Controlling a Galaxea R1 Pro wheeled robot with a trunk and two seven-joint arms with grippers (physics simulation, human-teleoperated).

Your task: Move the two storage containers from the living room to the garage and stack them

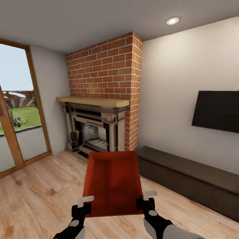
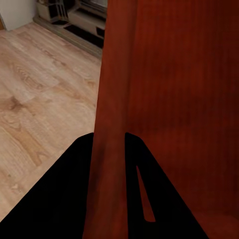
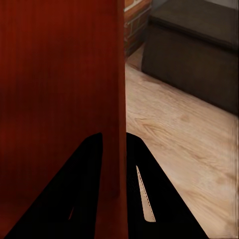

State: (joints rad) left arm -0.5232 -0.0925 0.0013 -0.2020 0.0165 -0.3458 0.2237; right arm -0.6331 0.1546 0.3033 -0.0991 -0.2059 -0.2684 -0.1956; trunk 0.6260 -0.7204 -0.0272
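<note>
Fingers (image 2: 82, 189) of left gripper (image 1: 85, 205) pinched the storage container (image 1: 112, 179) by its left wall; right gripper (image 1: 146, 199) likewise clamped the right wall. Container: orange-red, held above the plank floor (image 1: 36, 196) in the living room, facing brick fireplace (image 1: 99, 99); TV (image 1: 217, 111) to the right.

brick fireplace (image 1: 106, 96) | wall tv (image 1: 217, 111) | plank floor (image 1: 36, 192) | glass doors (image 1: 20, 116)

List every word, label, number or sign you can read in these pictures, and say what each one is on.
None: no text can be read anywhere.
The storage container, held by the left claw and right claw, has plain walls.
The TV screen is blank.
The brick fireplace carries no lettering.
</note>
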